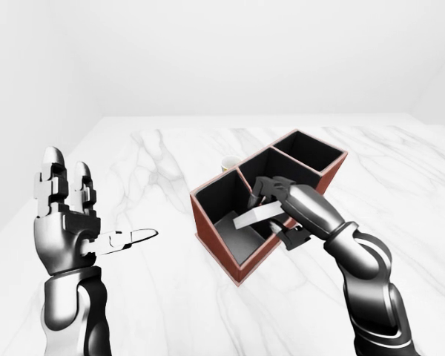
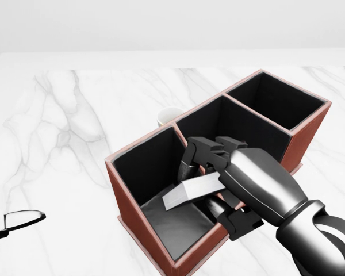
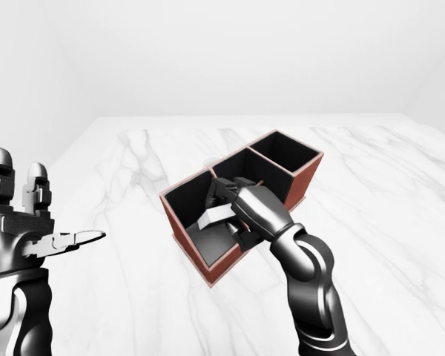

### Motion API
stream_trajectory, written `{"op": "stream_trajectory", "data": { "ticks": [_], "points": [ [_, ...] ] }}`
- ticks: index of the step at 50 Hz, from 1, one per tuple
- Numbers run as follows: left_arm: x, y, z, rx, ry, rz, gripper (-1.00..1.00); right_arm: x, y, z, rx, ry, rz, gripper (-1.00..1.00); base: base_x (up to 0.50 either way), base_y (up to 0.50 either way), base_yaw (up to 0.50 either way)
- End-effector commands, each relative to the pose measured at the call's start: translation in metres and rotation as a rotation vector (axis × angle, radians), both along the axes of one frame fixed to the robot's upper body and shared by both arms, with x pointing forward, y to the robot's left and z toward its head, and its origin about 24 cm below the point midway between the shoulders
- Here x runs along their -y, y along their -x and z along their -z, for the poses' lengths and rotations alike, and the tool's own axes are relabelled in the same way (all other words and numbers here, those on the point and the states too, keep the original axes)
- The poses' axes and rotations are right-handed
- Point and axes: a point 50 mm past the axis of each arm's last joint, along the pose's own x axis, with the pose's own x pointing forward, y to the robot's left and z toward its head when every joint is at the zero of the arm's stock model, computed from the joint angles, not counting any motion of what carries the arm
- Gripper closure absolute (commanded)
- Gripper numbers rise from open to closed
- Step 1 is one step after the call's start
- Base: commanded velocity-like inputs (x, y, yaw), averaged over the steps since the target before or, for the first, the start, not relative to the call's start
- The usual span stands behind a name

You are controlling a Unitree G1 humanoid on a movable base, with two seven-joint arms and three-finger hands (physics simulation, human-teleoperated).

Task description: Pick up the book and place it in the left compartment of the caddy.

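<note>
A red-walled caddy [image 2: 128,210] with three black compartments lies slantwise on the white marble table. My right hand [image 2: 207,179] is shut on the book [image 2: 188,192], a thick volume whose white page edges show. The book hangs tilted inside the mouth of the left compartment, its lower end down between the walls above the grey bottom. Fingers wrap over the book's top and the thumb sits under it. In the left-eye view my left hand [image 1: 96,215] is raised at the left, open and holding nothing, well apart from the caddy.
A pale cup [image 2: 169,117] stands just behind the caddy's left and middle compartments. Part of my raised left hand shows at the head view's lower left edge. The table's far edge meets a white wall.
</note>
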Motion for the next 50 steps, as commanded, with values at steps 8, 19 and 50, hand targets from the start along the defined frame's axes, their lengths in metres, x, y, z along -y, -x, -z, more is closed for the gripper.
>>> {"op": "stream_trajectory", "data": {
  "ticks": [8,19,50],
  "points": [
    [-0.001,-0.001,0.001,-0.004,0.001,-0.001,-1.0,-0.005,0.0,-0.001,0.012,0.01,0.009,1.0,0.0,0.0,0.0],
    [0.0,-0.001,0.001,-0.004,0.0,0.0,-1.0,-0.007,-0.003,0.006,-0.021,-0.002,0.015,1.0,0.0,0.0,0.0],
    [-0.001,0.0,0.0,0.001,0.0,0.0,-1.0,-0.016,-0.006,0.018,-0.06,0.034,0.043,1.0,0.0,0.0,0.0]
  ]
}}
